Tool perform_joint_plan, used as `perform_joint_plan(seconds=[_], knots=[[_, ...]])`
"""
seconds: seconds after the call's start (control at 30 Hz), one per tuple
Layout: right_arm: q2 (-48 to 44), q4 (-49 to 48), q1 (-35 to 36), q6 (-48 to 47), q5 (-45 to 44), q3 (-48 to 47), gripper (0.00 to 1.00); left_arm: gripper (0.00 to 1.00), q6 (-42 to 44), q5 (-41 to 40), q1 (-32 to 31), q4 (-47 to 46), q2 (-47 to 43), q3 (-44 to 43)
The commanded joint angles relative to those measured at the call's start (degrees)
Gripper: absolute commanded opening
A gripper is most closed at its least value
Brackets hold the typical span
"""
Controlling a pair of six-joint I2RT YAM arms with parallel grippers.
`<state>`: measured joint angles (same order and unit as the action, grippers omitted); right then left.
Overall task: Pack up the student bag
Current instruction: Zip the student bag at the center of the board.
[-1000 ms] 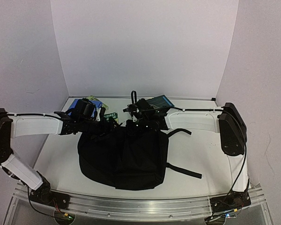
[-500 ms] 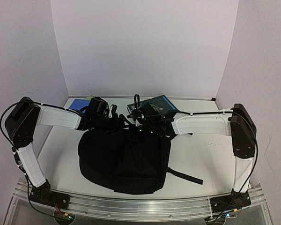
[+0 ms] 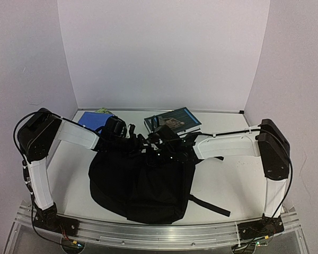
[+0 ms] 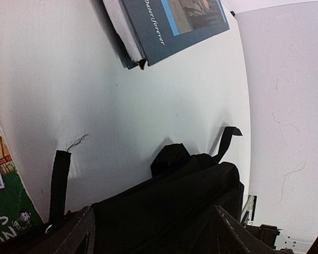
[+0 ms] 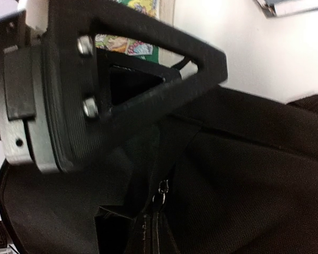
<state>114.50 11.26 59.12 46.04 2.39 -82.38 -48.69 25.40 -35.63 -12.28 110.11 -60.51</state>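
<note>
- We are seeing the student bag (image 3: 143,185) lying flat in the middle of the table (image 3: 233,180), one strap trailing right.
- At its far edge, the right gripper (image 3: 158,149) is sitting closed over the fabric.
- Just left, the left gripper (image 4: 152,211) is straddling bag fabric with its jaws apart; we cannot tell whether it is pinching.
- Beyond, a dark book (image 3: 173,120) is lying flat.

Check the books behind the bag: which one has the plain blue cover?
The bright blue book at far left. The dark teal book at far centre carries a picture; the green book is cartoon-printed.
</note>
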Motion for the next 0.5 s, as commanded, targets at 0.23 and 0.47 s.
perform_joint_plan(seconds=[0.23, 0.47], knots=[[-3.94, -0.72, 3.88, 4.28, 1.7, 4.08, 0.0, 0.73, -1.17, -0.52, 0.92, -3.12, 4.18, 0.8], [-6.88, -0.71, 5.22, 4.89, 2.8, 4.92, 0.0, 0.73, -0.97, -0.91, 0.91, -2.58, 4.69, 0.45]])
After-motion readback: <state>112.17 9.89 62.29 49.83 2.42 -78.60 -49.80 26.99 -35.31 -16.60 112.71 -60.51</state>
